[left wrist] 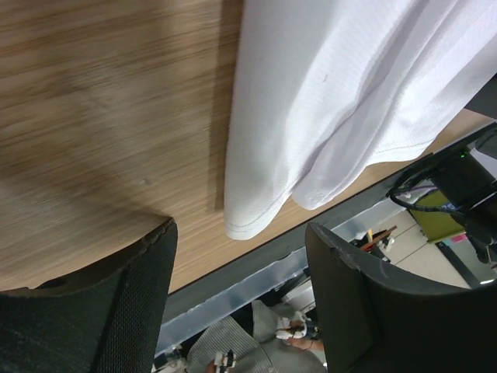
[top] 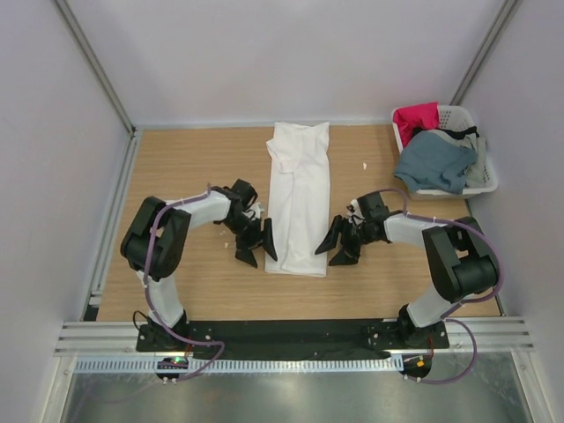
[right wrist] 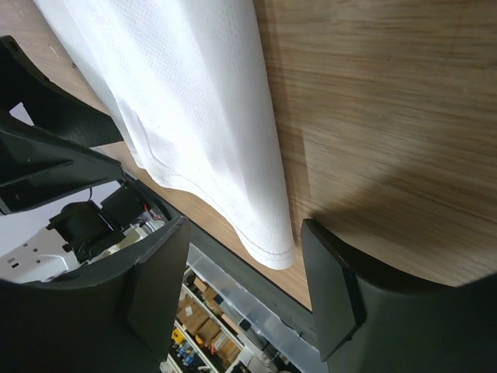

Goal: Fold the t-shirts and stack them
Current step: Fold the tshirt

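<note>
A white t-shirt (top: 298, 191) lies folded into a long narrow strip down the middle of the wooden table. My left gripper (top: 256, 247) is open and empty at the strip's near left corner; its wrist view shows the hem corner (left wrist: 252, 221) just beyond the jaws. My right gripper (top: 340, 246) is open and empty at the near right corner; its wrist view shows the hem (right wrist: 268, 252) between the fingers' line. A slate blue t-shirt (top: 434, 161) and a red-pink one (top: 416, 119) lie in the basket.
A white slotted plastic basket (top: 489, 181) stands at the back right of the table. White walls enclose the table on three sides. A black rail (top: 282, 330) runs along the near edge by the arm bases.
</note>
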You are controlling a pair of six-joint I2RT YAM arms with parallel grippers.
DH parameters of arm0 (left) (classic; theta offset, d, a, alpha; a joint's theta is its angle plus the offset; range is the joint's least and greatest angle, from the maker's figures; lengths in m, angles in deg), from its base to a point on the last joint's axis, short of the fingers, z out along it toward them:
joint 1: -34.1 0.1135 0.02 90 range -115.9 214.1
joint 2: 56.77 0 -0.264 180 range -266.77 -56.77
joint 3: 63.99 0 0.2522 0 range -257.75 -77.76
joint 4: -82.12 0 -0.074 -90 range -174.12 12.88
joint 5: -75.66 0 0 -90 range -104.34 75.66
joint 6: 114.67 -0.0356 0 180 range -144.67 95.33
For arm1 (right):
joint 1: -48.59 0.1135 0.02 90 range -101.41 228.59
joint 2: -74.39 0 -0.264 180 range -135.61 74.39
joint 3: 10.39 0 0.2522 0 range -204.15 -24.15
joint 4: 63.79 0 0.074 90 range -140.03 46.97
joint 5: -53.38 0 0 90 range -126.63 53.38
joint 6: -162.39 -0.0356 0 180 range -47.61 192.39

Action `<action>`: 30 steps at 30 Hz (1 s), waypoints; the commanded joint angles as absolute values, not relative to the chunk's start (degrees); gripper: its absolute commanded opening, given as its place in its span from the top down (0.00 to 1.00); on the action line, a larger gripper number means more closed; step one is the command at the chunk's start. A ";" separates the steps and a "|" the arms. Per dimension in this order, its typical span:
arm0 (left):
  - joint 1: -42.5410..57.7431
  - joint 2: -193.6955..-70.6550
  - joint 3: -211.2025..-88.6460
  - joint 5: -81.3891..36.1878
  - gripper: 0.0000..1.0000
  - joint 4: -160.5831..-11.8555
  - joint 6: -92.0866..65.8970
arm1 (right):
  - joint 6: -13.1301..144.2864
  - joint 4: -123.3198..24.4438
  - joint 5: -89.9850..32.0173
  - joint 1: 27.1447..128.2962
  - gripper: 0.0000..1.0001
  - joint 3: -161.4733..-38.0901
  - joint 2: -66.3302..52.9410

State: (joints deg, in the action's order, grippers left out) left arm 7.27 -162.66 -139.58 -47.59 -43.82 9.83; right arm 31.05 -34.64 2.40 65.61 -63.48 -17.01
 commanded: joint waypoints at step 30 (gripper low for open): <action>1.84 -165.76 -142.44 -46.07 1.00 -45.80 9.87 | 34.68 -30.53 3.46 70.83 0.91 -64.57 -17.73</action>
